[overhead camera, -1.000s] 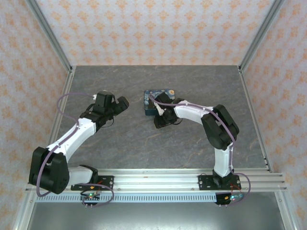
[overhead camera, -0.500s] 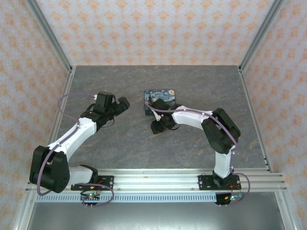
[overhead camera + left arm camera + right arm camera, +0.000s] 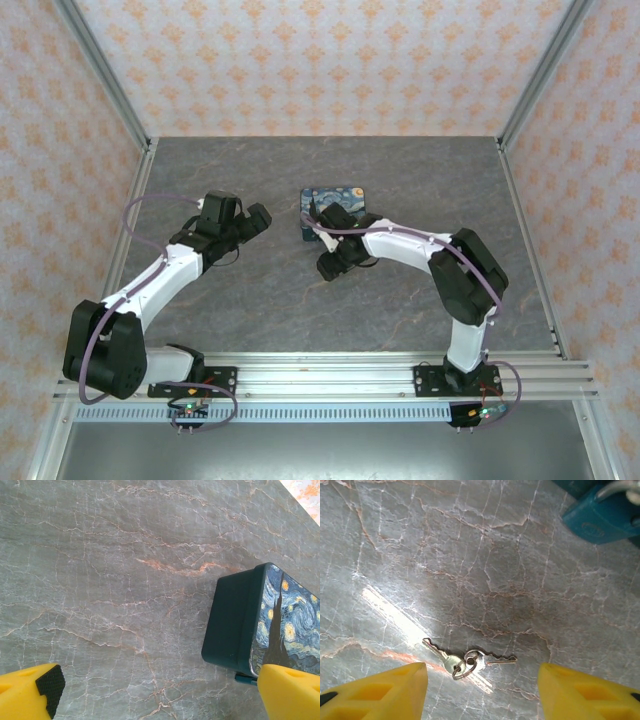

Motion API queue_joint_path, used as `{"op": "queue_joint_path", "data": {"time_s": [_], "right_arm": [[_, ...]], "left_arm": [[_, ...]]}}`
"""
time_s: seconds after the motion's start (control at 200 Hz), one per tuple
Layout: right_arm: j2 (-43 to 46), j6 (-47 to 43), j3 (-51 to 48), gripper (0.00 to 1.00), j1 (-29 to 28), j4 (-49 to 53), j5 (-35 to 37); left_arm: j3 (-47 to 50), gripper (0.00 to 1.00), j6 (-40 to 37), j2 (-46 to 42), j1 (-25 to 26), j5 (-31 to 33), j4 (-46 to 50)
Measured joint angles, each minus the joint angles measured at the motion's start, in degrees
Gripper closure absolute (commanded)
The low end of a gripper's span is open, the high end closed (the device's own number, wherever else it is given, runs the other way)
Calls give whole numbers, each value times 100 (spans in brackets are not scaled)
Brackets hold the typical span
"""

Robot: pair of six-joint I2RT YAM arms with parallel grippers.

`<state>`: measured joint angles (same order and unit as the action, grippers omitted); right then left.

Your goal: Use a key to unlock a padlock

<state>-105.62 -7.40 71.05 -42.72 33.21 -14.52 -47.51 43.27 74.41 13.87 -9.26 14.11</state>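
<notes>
Because the small pale metal key (image 3: 451,664), ringed together with a second one, lies flat on the grey marbled table (image 3: 470,555) with nothing gripping it, the step in hand is judged to be the key pick-up. The right gripper (image 3: 482,674) hangs directly above it, its yellow fingers (image 3: 395,690) partly spread, one on each side, touching nothing. The next move calls for a straight descent and closure on the key's head. The teal-bodied padlock (image 3: 600,520) sits near the key, close beside the dark blue starry-night tin (image 3: 235,625). The left gripper (image 3: 160,692) stands fully spread and empty, left of the tin.
</notes>
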Motion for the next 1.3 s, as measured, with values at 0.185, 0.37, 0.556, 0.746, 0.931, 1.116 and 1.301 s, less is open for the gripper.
{"op": "queue_joint_path", "data": {"time_s": [0.185,0.37,0.556,0.746,0.931,1.116,1.301], "right_arm": [[0,-61,57,39,0,2,-11],[-2,72,98,41,0,-2,-72],[-175,564,243,41,0,-177,-238],[-450,896,358,42,-2,-385,-369],[-487,1047,256,42,-2,-494,-374],[-219,1226,-289,43,-9,-874,-417],[203,1453,-898,43,-66,-1200,-501]], "left_arm": [[0,0,0,0,0,-46,0],[0,0,0,0,0,-81,0],[0,0,22,0,0,-83,2],[0,0,20,0,0,-81,2],[0,0,22,-2,0,-83,4],[0,0,22,-2,0,-83,4],[0,0,22,0,0,-83,4]]}}
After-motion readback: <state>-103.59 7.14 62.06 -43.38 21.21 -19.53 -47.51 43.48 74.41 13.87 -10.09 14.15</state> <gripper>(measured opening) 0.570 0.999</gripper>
